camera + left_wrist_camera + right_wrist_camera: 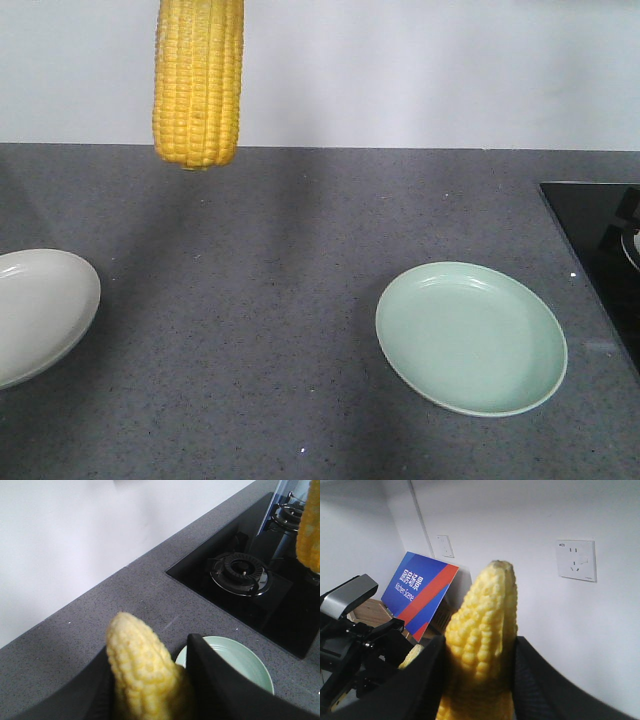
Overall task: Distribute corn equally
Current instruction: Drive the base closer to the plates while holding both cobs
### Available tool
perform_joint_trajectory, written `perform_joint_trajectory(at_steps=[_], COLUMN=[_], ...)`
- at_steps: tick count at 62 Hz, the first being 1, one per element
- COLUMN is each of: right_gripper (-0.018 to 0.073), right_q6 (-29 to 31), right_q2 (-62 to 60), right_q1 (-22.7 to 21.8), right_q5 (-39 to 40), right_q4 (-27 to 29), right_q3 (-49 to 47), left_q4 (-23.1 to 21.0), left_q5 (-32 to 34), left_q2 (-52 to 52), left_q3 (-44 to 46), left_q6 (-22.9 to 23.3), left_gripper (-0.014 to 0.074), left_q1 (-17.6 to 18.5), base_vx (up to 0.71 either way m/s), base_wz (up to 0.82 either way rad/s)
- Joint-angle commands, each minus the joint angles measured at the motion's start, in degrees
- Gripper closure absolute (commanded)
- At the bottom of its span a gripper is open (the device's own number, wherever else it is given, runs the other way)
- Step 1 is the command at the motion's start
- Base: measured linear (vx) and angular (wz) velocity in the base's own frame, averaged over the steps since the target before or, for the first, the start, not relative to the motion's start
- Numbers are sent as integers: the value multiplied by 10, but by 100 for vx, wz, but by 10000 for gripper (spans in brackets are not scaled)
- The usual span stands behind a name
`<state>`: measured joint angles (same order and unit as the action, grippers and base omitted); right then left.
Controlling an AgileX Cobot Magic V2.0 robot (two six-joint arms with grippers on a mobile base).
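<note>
Carry step: two cobs aloft.
Front: bright yellow husked corn cob [198,80] hangs above grey speckled bench [250,330]; pale green round plate [470,338] bare. Left wrist: left pincer [147,690] pinches left cob [137,665]. Right wrist: right pincer [482,680] pinches right cob [480,625]. Next: set cobs down in equal shares.

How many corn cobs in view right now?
2. The left cob is clamped in the left end effector, the right cob in the right end effector. Green plate and grey plate show none; more cobs may be off-frame.
</note>
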<state>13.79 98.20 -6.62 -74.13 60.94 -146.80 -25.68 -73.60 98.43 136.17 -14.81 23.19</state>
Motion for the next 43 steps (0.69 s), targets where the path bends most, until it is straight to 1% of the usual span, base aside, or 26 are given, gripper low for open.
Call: perform_joint_trajectory(at_steps=[1,43], right_gripper=[561,561], right_q6=[3,3], right_q2=[-17,-17], right_q1=[-2,-2], right_q5=[3,3], right_q4=[21,21], right_q3=[-8,-8], left_q4=[-17,-17], left_q5=[19,19], left_q2=[-23,-23], left_q3=[13,13], left_q6=[3,3], left_gripper=[603,603], left_q1=[4,4], base_vx=[1,0], base_wz=[-1,0])
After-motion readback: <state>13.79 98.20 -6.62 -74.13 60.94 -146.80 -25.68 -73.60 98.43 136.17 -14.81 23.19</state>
